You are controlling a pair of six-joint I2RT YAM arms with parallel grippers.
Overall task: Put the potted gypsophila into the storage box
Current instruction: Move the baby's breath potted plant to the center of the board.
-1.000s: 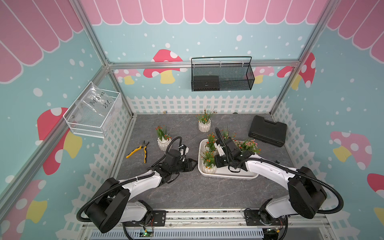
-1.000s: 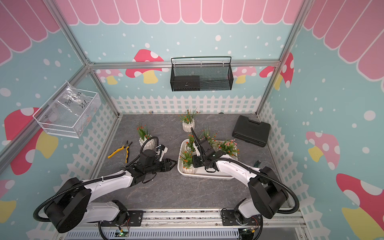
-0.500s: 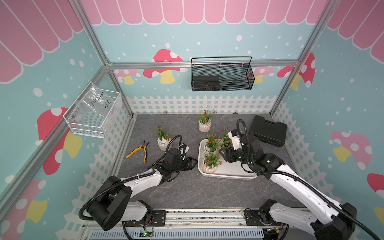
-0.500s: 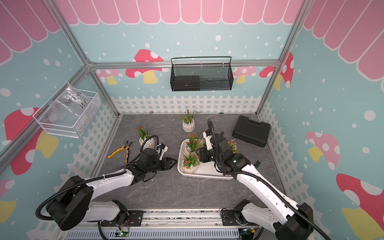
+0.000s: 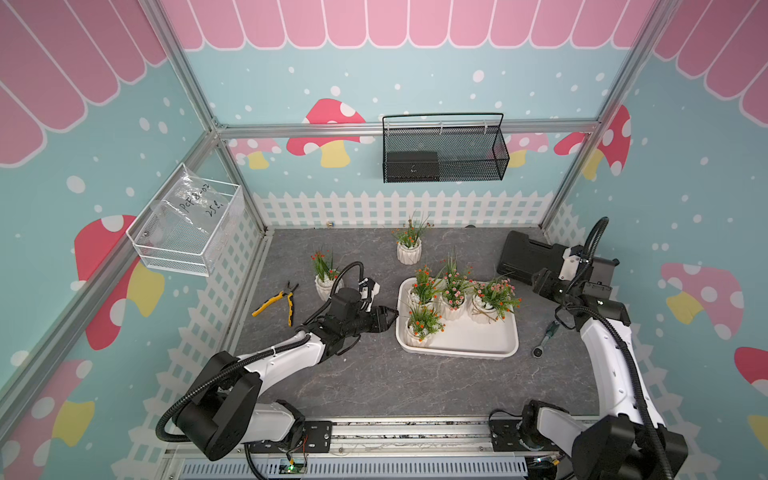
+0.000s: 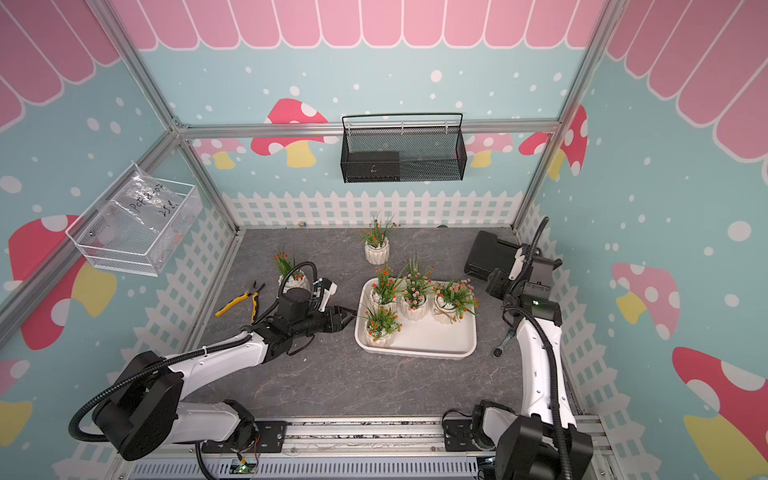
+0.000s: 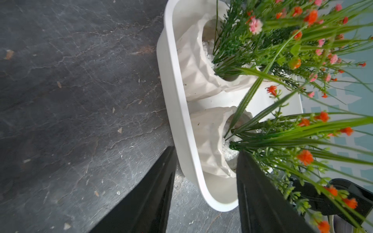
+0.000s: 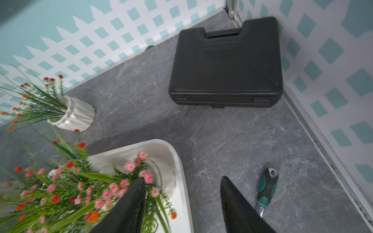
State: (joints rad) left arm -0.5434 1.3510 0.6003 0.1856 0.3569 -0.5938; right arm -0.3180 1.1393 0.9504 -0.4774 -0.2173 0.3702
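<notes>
4 potted gypsophila point(image 5: 453, 297) stand in the storage box point(image 5: 457, 354); 2 wait on the table point(image 5: 374, 382) — rear pot point(image 5: 409, 252), left pot point(image 5: 325, 286). Right tool point(image 8: 182, 178) gapes empty; left tool point(image 7: 205, 150) half-open astride the box wall. Next, I judge: the rear pot.

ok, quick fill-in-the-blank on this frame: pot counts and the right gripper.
1. The storage box holds ____ potted gypsophila.
2. ____ pots stand on the table outside it: one farther back, one near the pliers.
3. The right gripper is ____, with nothing between its jaws.
Missing words: four; two; open.
</notes>
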